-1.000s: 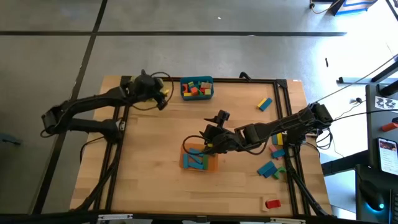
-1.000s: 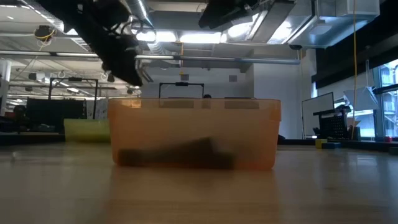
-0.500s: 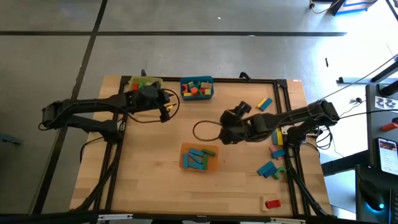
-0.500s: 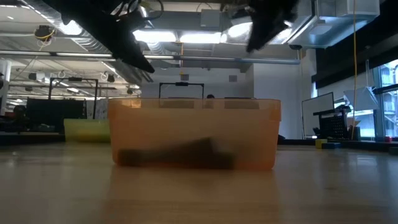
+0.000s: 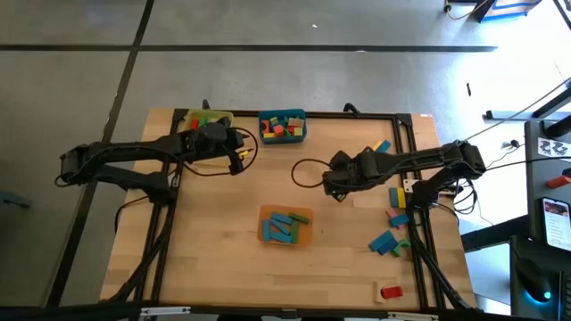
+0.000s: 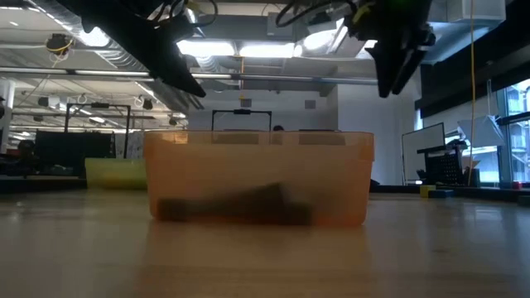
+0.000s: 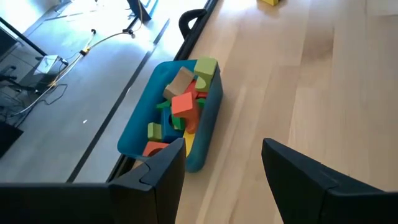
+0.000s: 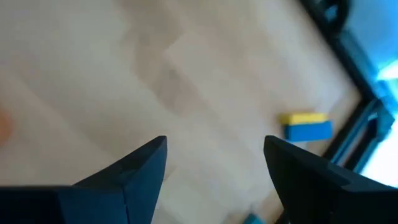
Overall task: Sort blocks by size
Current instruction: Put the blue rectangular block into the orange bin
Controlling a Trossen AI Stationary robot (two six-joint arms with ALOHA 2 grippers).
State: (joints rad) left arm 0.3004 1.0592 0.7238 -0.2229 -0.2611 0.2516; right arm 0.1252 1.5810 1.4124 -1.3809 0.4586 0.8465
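Note:
My left gripper (image 5: 239, 157) hangs open and empty above the table, just left of the teal bin (image 5: 283, 126). That bin, full of mixed red, green, yellow and orange blocks, shows ahead of the gripper in the left wrist view (image 7: 177, 115). My right gripper (image 5: 332, 185) is open and empty above bare table, to the far right of the orange bin (image 5: 286, 225). The orange bin holds several blue blocks (image 5: 283, 226). A yellow and blue block (image 8: 306, 126) lies on the wood ahead of my right gripper (image 8: 214, 180).
A yellow-green bin (image 5: 208, 118) stands at the far left corner. Loose blocks lie along the right edge: a yellow and blue one (image 5: 381, 148), several blue and green ones (image 5: 387, 241), and a red one (image 5: 390, 292) near the front. A dark cable loop (image 5: 308, 172) hangs by my right gripper.
My right gripper has left the orange bin, gone down and toward the table's far right, and now hangs over bare wood. My left gripper has gone a little toward the near and right edges, uncovering the yellow-green bin, and has then kept still.

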